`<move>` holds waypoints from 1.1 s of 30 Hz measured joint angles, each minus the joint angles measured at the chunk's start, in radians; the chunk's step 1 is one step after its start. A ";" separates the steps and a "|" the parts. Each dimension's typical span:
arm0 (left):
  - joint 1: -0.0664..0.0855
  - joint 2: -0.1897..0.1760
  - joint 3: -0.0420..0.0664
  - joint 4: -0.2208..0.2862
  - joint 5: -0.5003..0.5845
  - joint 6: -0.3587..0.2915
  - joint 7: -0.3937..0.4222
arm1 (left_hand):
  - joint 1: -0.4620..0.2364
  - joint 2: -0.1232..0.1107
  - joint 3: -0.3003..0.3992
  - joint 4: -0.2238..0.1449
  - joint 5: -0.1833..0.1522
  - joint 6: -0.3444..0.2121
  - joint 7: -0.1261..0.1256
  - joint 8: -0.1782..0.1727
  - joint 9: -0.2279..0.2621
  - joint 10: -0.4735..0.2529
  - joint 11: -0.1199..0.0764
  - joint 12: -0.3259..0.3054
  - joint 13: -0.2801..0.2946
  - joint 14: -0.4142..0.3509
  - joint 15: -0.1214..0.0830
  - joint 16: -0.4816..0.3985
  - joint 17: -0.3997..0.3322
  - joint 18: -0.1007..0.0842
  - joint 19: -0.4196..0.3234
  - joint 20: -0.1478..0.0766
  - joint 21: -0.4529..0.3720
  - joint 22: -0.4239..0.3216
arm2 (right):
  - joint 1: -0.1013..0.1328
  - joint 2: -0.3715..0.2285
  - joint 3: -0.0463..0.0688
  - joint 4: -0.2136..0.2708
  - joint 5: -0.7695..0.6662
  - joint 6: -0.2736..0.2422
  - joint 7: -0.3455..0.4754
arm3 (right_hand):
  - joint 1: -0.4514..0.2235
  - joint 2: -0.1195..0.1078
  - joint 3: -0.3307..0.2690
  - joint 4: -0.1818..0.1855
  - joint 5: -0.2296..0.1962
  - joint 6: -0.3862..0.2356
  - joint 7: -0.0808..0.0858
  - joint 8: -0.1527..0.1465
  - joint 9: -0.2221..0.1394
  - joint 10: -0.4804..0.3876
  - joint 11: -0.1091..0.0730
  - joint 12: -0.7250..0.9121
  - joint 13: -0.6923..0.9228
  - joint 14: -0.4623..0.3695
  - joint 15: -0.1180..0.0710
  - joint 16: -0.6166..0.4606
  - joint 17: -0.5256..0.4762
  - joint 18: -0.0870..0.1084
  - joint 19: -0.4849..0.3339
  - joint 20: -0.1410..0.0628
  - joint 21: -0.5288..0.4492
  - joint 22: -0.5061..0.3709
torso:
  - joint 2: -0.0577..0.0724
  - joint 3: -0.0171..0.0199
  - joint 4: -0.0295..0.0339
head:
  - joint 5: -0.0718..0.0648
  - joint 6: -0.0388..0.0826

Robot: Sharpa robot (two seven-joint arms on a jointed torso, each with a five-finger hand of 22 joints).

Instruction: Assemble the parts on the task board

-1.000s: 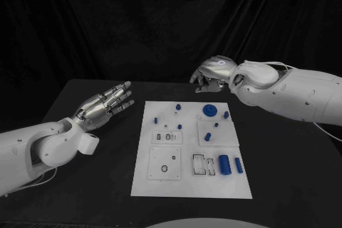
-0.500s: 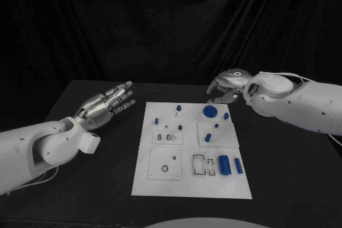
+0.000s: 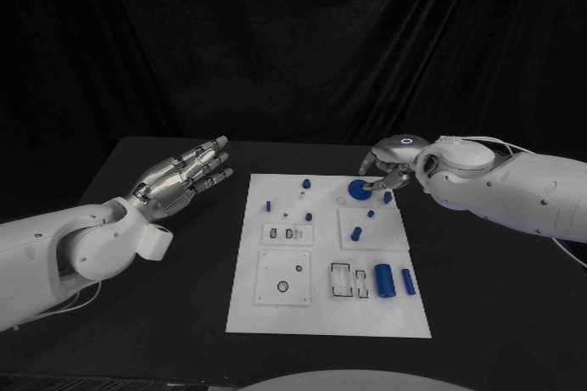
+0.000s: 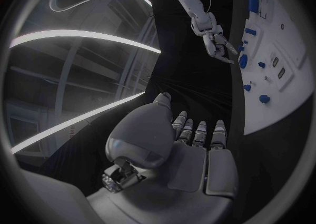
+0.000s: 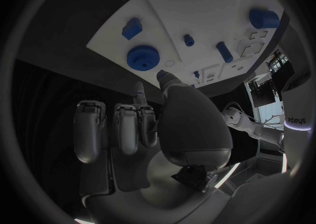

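While blue parts (image 3: 384, 281) dot the task board (image 3: 328, 319), both hands hover empty

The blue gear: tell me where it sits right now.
In the head view the blue gear lies at the task board's far right corner, just below the right robot hand, with a small blue peg beside it.

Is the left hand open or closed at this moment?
Open: the left hand hovers beside the task board, fingers spread, holding nothing.
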 measured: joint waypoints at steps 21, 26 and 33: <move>-0.001 0.002 0.000 -0.004 0.000 0.011 -0.003 | 0.004 -0.004 0.000 0.000 0.004 0.000 0.000 0.000 0.000 0.003 0.003 0.000 0.001 0.004 0.004 0.000 0.000 0.000 0.000 0.000 0.000 0.000 | -0.021 0.043 0.000 -0.056 -0.007 0.023 -0.030 | 0.030 0.000 0.001 -0.012 -0.017 -0.100 -0.003 -0.017 0.028 0.000 -0.007 0.000 0.000 0.000 0.000 0.000 0.000 0.000 0.000 0.000 -0.004 0.000 | -0.001 -0.0008 0.0001 | -0.003 -0.007; -0.001 0.002 0.000 -0.004 0.000 0.013 -0.004 | 0.004 -0.004 0.000 0.000 0.004 0.000 0.000 0.000 0.000 0.003 0.003 0.000 0.001 0.004 0.004 0.000 0.000 0.000 0.000 0.000 0.000 0.001 | -0.026 0.051 0.000 -0.068 -0.008 0.024 -0.031 | 0.039 0.010 -0.002 -0.015 -0.013 -0.091 0.002 -0.002 0.045 0.000 -0.007 0.000 0.000 0.000 0.000 0.000 0.000 0.000 0.000 0.000 -0.007 0.000 | -0.001 -0.0008 0.0000 | -0.003 -0.009; -0.001 0.002 0.000 -0.004 0.000 0.015 -0.006 | 0.004 -0.004 0.000 0.000 0.004 0.000 0.000 0.000 0.000 0.003 0.003 -0.001 0.001 0.004 0.004 0.000 0.001 0.000 0.000 0.000 0.000 0.001 | -0.038 0.065 0.000 -0.087 -0.009 0.024 -0.031 | 0.039 0.010 -0.004 -0.026 -0.005 -0.069 0.012 0.036 0.073 0.000 -0.007 0.000 0.000 0.000 0.000 0.000 0.000 0.000 0.000 0.000 -0.008 0.000 | -0.001 -0.0008 -0.0003 | -0.004 -0.012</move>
